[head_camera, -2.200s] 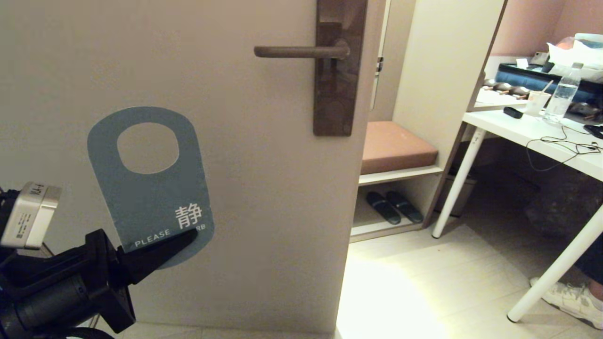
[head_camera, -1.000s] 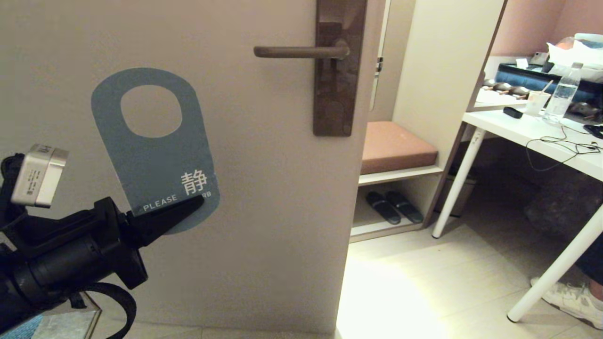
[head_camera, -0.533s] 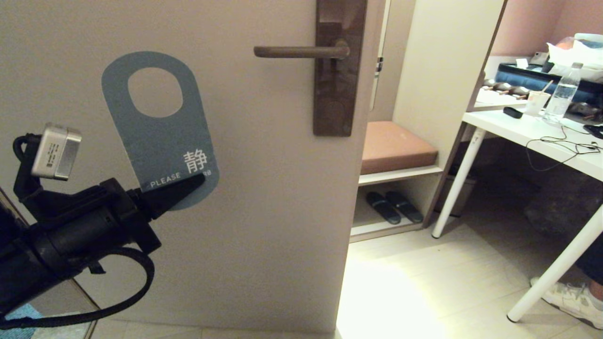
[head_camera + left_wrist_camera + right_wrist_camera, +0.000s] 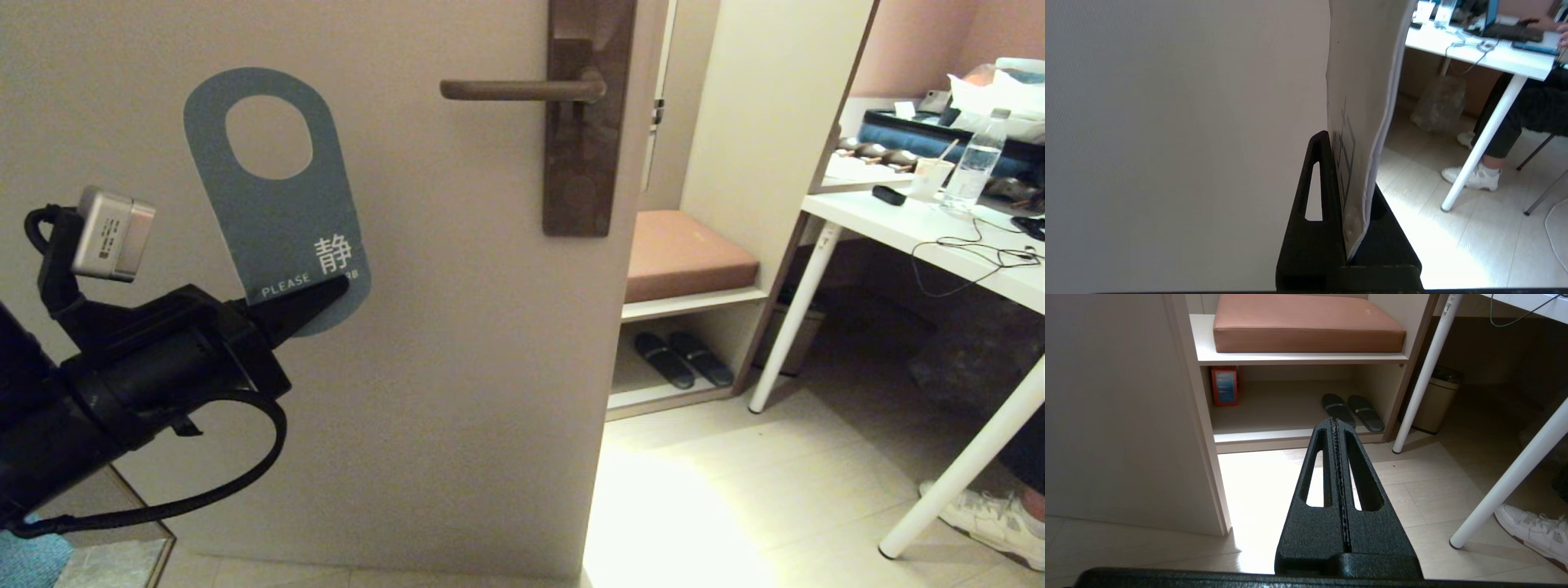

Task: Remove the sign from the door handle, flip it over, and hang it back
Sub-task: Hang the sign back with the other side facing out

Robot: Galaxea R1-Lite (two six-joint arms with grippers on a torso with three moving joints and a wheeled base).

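Where matte black left pincer (image 4: 339,283) clamps: flat grey-blue sign (image 4: 273,204), seemingly card.

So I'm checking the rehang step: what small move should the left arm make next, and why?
Probably carry the sign right and slightly up. The left gripper pinches its bottom edge, and its oval hole sits left of the door handle's free tip, a bit lower, still unthreaded.

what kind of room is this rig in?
Probably a hotel room entryway. Cues: a do-not-disturb sign clamped in the left tool near the door handle, slippers under a cushioned bench.
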